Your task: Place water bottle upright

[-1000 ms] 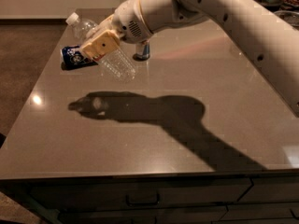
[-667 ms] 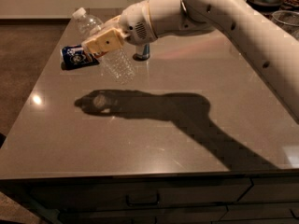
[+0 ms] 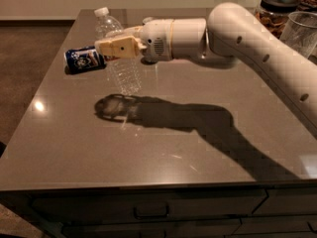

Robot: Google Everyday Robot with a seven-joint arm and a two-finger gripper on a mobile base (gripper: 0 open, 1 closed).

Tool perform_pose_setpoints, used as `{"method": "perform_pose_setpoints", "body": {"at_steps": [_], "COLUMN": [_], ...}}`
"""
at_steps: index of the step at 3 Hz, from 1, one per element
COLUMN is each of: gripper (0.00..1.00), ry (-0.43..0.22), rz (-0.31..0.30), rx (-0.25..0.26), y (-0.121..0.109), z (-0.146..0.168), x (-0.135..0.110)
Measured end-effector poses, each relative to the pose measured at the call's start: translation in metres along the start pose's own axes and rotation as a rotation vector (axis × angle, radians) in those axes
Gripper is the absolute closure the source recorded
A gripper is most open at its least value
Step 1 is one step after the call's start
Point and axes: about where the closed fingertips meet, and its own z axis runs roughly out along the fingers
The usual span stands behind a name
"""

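Note:
The water bottle point(image 3: 123, 71) is clear ribbed plastic with a white cap at its upper left end. It hangs above the grey table point(image 3: 74, 143), tilted a little, cap up and to the left, base toward the table. My gripper point(image 3: 118, 47) is shut on the bottle's middle, where its label band is hidden by the fingers point(image 3: 117, 47). The white arm reaches in from the right. The bottle's shadow lies on the table just below it.
A blue soda can point(image 3: 84, 59) lies on its side at the table's left, just behind the gripper. A jar with a black lid point(image 3: 275, 10) and a clear cup point(image 3: 302, 31) stand at the back right. Drawers run along the table's front.
The arm has swung the bottle nearer to vertical, its cap now pointing more upward. Gripper and bottle have shifted slightly right and toward the table's middle.

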Motion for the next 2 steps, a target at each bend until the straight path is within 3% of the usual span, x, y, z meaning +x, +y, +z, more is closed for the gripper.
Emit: {"method": "perform_pose_setpoints", "body": {"at_steps": [1, 2], "gripper": [1.0, 1.0], "ry": [-0.113, -0.186], "rz": [0.061, 0.077], "rx": [0.097, 0.178], "y": [-0.0046, -0.0079], "z": [-0.0106, -0.0175], "x": [0.0076, 0.0103]}}
